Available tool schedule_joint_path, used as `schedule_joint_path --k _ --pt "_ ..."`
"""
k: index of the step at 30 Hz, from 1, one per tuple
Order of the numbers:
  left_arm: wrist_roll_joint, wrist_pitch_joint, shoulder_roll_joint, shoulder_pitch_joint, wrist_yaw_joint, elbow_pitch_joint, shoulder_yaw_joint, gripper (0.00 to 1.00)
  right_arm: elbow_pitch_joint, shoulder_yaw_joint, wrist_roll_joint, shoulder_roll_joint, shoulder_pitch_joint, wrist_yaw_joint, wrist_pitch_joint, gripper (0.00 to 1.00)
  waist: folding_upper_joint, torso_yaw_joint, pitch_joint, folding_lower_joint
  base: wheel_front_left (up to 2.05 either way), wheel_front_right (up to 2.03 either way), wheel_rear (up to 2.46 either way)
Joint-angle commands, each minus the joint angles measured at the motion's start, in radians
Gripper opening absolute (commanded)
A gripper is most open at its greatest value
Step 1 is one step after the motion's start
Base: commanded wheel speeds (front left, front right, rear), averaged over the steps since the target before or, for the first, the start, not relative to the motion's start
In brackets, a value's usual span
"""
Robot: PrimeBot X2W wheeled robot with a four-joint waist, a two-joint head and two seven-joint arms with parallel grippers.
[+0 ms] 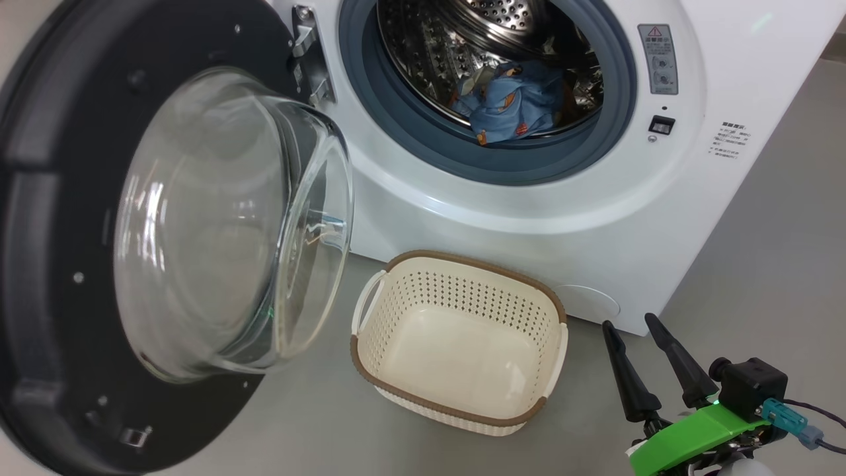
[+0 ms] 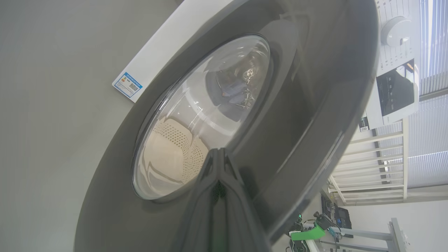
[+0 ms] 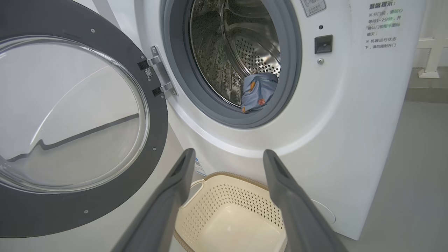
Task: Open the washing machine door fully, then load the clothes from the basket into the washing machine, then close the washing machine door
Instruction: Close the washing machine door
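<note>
- Two claws. L gripper (image 2: 217,151) is shut, fingers pressed together w/ nothing between them. Its tips sit at the outer face of the door (image 1: 39,198), by the edge of the glass (image 1: 218,225); can't tell if they touch.
- R gripper (image 1: 628,321) is spread wide, holds nothing, touches nothing. It hangs low, right of the basket (image 1: 462,291), fingers pointing toward the machine (image 1: 529,218).
- Door is swung out on its hinge (image 1: 307,59), at left in head view, inner side showing.
- Clothes (image 1: 515,99) lie in the drum (image 1: 462,26), bundled at the front just behind the seal (image 1: 396,125).
- Basket is on the floor (image 1: 760,264) just in front of the machine, below the opening; its bare bottom shows.
</note>
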Motion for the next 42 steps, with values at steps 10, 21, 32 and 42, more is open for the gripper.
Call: schedule_joint_path --k 10,21,32,42 --pt "-0.025 0.088 -0.017 0.002 -0.004 -0.197 0.021 0.00 -0.028 0.029 -0.024 0.008 0.001 0.002 -0.008 1.00 0.0000 -0.053 -0.016 0.0000 0.00 0.00 0.00" --pt "0.004 0.109 -0.107 -0.025 -0.004 -0.275 -0.016 0.00 -0.029 0.030 -0.042 0.013 0.005 0.002 -0.008 1.00 0.0000 -0.158 -0.018 0.0000 0.00 0.00 0.00" --pt "0.055 0.083 -0.181 -0.087 -0.004 -0.285 -0.041 0.00 -0.038 0.025 -0.054 0.031 0.003 0.002 -0.008 1.00 0.0000 -0.291 -0.005 0.0000 0.00 0.00 0.00" --pt "0.102 0.019 -0.237 -0.151 -0.004 -0.252 -0.045 0.00 -0.050 0.012 -0.058 0.046 -0.011 0.002 -0.008 1.00 0.0000 -0.421 0.026 0.0000 0.00 0.00 0.00"
